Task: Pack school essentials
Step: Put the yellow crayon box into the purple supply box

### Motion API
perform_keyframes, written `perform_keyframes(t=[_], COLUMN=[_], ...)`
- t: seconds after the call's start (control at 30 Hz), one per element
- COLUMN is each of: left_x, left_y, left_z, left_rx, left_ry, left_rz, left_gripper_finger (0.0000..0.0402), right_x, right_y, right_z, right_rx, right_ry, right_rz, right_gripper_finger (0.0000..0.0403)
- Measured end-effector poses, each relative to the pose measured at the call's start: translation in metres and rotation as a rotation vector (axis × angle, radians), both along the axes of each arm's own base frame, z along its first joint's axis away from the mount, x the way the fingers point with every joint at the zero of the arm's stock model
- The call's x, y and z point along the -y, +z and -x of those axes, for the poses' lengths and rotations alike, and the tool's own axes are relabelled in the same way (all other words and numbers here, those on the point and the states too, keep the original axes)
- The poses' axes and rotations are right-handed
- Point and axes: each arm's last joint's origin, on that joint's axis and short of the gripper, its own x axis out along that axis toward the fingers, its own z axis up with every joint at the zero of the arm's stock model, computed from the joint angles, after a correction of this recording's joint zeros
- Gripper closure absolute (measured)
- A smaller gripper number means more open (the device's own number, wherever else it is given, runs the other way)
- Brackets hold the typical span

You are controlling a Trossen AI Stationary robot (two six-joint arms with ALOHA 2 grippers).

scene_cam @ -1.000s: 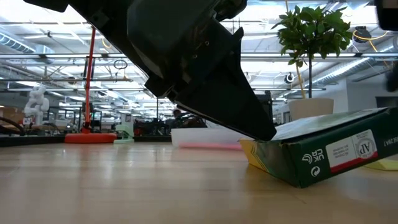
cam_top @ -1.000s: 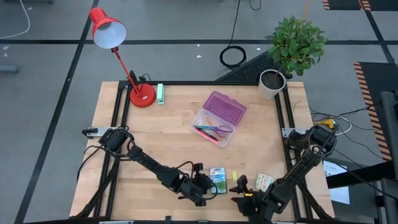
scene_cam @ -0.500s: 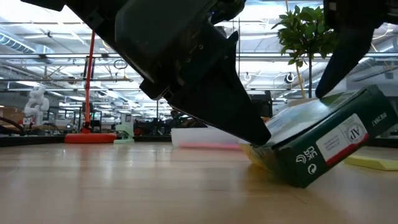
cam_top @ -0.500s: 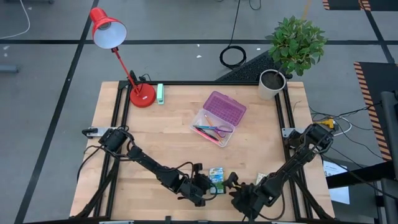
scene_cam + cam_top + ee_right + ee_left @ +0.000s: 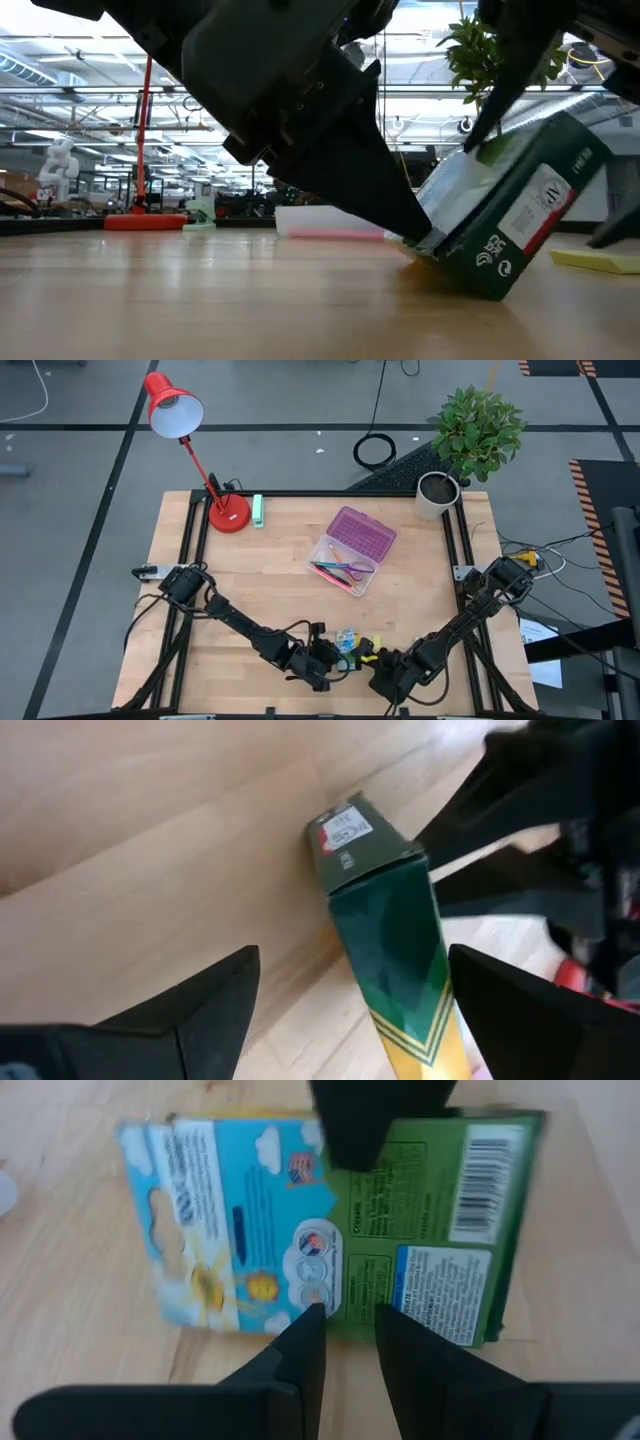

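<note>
From above, both arms meet at the near edge of the table (image 5: 250, 575). The left gripper (image 5: 335, 658) sits just beside the crayon box (image 5: 348, 641), and the right gripper (image 5: 378, 660) comes in from the other side, so the box lies between them. Further back, well apart, the clear case (image 5: 352, 550) lies open with its purple lid tipped back and pens and scissors inside. A red lamp (image 5: 190, 440) and a potted plant (image 5: 470, 440) stand at the far corners.

At table height, the crayon box (image 5: 510, 225) is tilted up on one lower corner, its green side with white labels facing the camera. A dark finger (image 5: 350, 170) of one gripper slants down to that resting corner and touches it. A small yellow eraser (image 5: 600, 261) lies flat just past the box.

Through the left wrist camera, the left gripper (image 5: 348, 1342) has its fingers drawn nearly together, leaving only a narrow slit, tips against the edge of the crayon box (image 5: 330, 1230). It holds the box's edge between them. The box shows a blue cartoon half and a green half with a barcode.

Through the right wrist camera, the right gripper (image 5: 345, 990) is spread wide, and the upturned crayon box (image 5: 385, 930) stands between its fingers without either visibly touching it.
</note>
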Motion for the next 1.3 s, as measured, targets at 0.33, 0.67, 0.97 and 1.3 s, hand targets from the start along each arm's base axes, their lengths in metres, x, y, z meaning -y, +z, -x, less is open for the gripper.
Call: perform_keyframes(t=[0.33, 0.67, 0.97, 1.3], left_x=[-0.0011, -0.0014, -0.0014, 0.0026], left_y=[-0.0033, -0.0029, -0.0028, -0.0016], left_z=[0.0016, 0.0011, 0.0010, 0.0051], left_rx=[-0.026, -0.018, -0.017, -0.033], left_ry=[-0.003, 0.006, 0.008, -0.007], left_rz=[-0.017, -0.016, -0.016, -0.027], left_gripper_finger=[0.0309, 0.0309, 0.0309, 0.0309], right_x=[-0.0018, 0.0020, 0.0017, -0.0003], right_y=[0.0035, 0.0035, 0.0035, 0.0035], right_z=[-0.0060, -0.0104, -0.0101, -0.0083], right_rx=[0.046, 0.041, 0.040, 0.044], right_ry=[0.029, -0.003, -0.004, -0.020], right_rz=[-0.015, -0.065, -0.067, -0.090], right_gripper_finger=[0.0090, 0.0104, 0.0210, 0.0262])
